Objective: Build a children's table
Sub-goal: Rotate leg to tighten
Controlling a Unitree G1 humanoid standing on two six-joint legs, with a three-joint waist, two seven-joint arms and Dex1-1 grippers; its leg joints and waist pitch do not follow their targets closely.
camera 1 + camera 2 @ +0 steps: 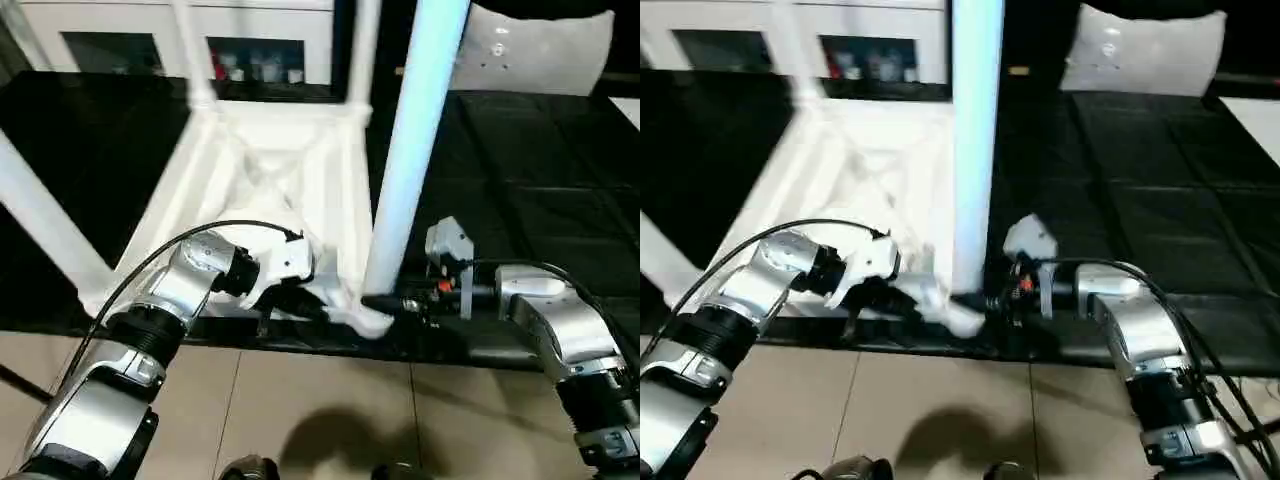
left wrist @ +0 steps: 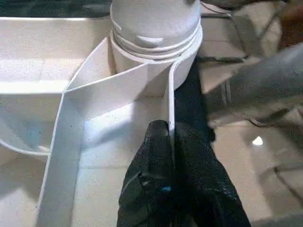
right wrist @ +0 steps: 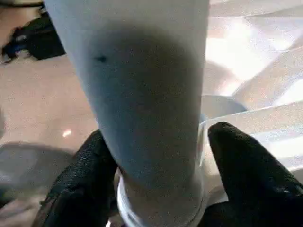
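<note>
The upturned white table top (image 1: 270, 170) lies on black padding (image 1: 520, 180). The left gripper (image 2: 170, 142) pinches its rim wall. The right gripper (image 3: 156, 170) straddles the upright near-corner leg (image 1: 415, 140), fingers closing on it.

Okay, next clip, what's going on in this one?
A humanoid robot is assembling a white plastic children's table, which lies upside down on a black padded surface. The left gripper is pinched shut on the thin rim wall of the table top beside the near corner socket. The right gripper straddles the base of the leg standing upright in that socket, a finger on each side. Other legs already stand in other corners.
</note>
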